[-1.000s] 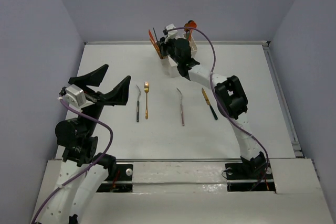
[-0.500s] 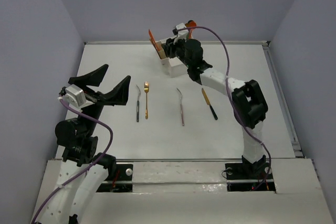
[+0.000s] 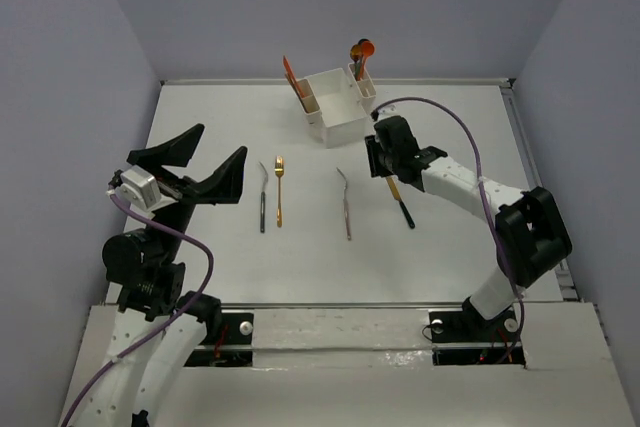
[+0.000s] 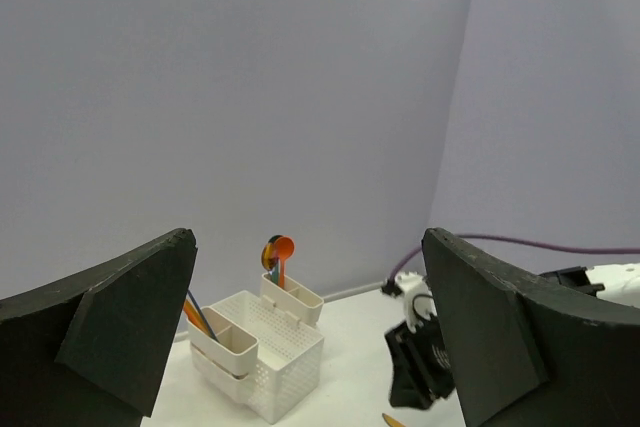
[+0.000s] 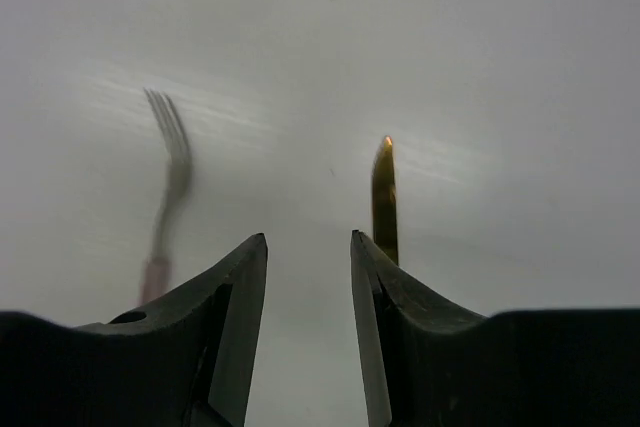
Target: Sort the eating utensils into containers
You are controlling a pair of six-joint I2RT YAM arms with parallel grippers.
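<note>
1. Right claw (image 5: 308,242) released, empty, low over bench (image 3: 200,127); gold-bladed knife (image 5: 384,192) partly hidden behind its finger.
2. Left claw (image 3: 222,140) spread wide, empty.
3. Four utensils (image 3: 279,190) mid-bench; white box (image 3: 345,130) at far edge, contents uncountable.

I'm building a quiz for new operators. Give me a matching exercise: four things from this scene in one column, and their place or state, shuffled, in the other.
1 gold fork
2 orange spoon
3 gold-bladed knife
4 left gripper

A open, empty
B on the table by the right gripper
C standing in the white box
D on the table beside the black-handled utensil

Pairs: 1-D, 2-C, 3-B, 4-A
</note>
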